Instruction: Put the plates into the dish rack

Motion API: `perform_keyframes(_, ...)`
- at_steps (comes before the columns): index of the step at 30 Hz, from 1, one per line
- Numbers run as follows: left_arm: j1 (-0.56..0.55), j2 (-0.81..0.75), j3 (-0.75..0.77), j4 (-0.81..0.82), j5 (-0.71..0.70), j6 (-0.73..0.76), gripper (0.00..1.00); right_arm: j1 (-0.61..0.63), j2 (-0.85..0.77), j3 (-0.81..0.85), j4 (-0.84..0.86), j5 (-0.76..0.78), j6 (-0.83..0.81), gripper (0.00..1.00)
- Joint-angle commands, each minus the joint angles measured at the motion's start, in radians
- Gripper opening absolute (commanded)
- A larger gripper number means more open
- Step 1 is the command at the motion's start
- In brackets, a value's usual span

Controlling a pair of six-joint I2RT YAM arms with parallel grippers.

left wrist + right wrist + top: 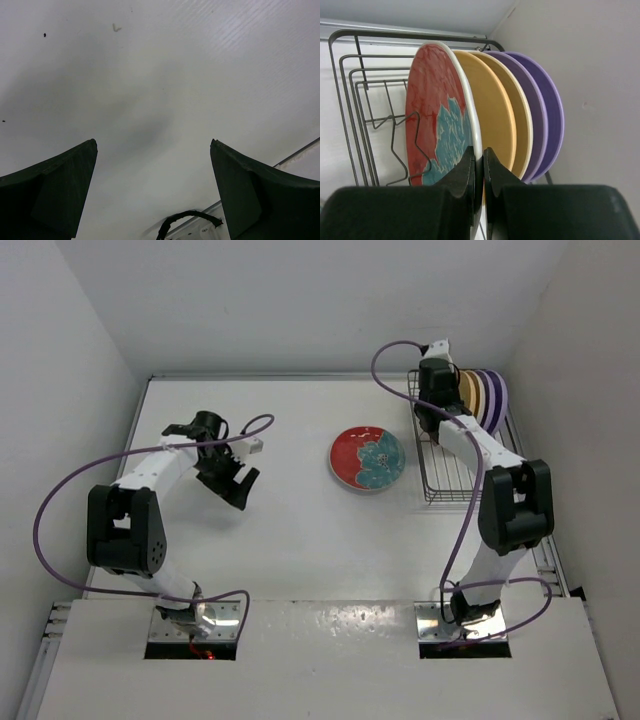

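Now at the far right, the right end effector [479,155] is clenched on the rim of a red floral plate [432,110] standing on edge in the dish rack [395,34], close beside an orange-yellow plate [492,110] and two lilac plates [550,110]. Risk: if it is let go before its lower edge seats between the wire dividers, the plate may tip or knock its neighbour. A second red plate [367,459] lies flat mid-surface [300,540]; the left end effector [152,145], spread wide and empty, hovers well to its left.
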Motion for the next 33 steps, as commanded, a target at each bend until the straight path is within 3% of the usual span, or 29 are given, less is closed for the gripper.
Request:
perform_keyframes(1,0.015,0.002,0.034,-0.007,0.014,-0.005,1.0,-0.017,-0.026,0.052,0.099,0.03,0.068,0.0)
perform_keyframes(4,0.015,0.002,0.034,-0.007,0.014,-0.005,1.0,-0.018,-0.024,0.062,0.073,-0.003,0.066,0.07)
perform_keyframes(5,0.015,0.002,0.034,-0.007,0.014,-0.005,1.0,-0.018,-0.026,0.083,0.037,-0.002,0.062,0.18)
perform_keyframes(7,0.015,0.002,0.034,-0.007,0.014,-0.005,1.0,-0.017,-0.042,0.115,-0.002,-0.008,0.062,0.31)
perform_keyframes(8,0.015,0.002,0.034,-0.007,0.014,-0.005,1.0,-0.015,-0.049,0.118,-0.02,-0.013,0.062,0.46)
perform_keyframes(10,0.015,0.002,0.034,-0.007,0.014,-0.005,1.0,-0.009,-0.09,0.129,-0.042,-0.02,0.051,0.6)
perform_keyframes(11,0.015,0.002,0.034,-0.007,0.023,-0.005,1.0,-0.006,-0.099,0.132,-0.063,-0.023,0.043,0.72)
perform_keyframes(14,0.015,0.002,0.034,-0.007,0.023,-0.005,1.0,0.02,-0.159,0.177,-0.205,-0.026,0.046,0.86)
perform_keyframes(16,0.015,0.002,0.034,-0.016,0.023,-0.005,1.0,0.048,-0.211,0.192,-0.336,-0.022,0.111,0.9)
perform_keyframes(17,0.015,0.002,0.034,-0.016,0.023,-0.005,1.0,0.061,-0.225,0.2,-0.379,-0.051,0.251,0.92)
perform_keyframes(18,0.015,0.002,0.034,-0.016,0.023,-0.005,1.0,0.075,-0.275,0.194,-0.525,-0.128,0.307,0.93)
perform_keyframes(19,0.015,0.002,0.034,-0.016,0.023,-0.005,1.0,0.074,-0.314,0.186,-0.556,-0.175,0.366,0.93)
perform_keyframes(20,0.015,0.002,0.034,-0.016,0.023,-0.005,1.0,0.078,-0.332,0.105,-0.574,-0.306,0.534,0.93)
perform_keyframes(22,0.015,0.002,0.034,-0.016,0.023,-0.005,1.0,0.083,-0.394,-0.043,-0.519,-0.533,0.629,0.93)
perform_keyframes(23,0.015,0.002,0.034,-0.016,0.032,-0.005,1.0,0.112,-0.442,-0.155,-0.457,-0.578,0.775,0.9)
perform_keyframes(24,0.015,0.002,0.034,-0.016,0.032,-0.005,1.0,0.126,-0.458,-0.267,-0.424,-0.595,0.816,0.88)
perform_keyframes(28,0.015,-0.007,0.034,-0.016,0.032,-0.005,1.0,0.245,-0.53,-0.516,-0.285,-0.453,1.191,0.76)
perform_keyframes(29,0.015,-0.008,0.034,-0.016,0.032,-0.005,1.0,0.296,-0.55,-0.611,-0.208,-0.42,1.236,0.76)
perform_keyframes(33,0.006,-0.018,0.024,-0.016,0.041,-0.005,1.0,0.42,-0.563,-0.675,-0.154,-0.137,1.43,0.77)
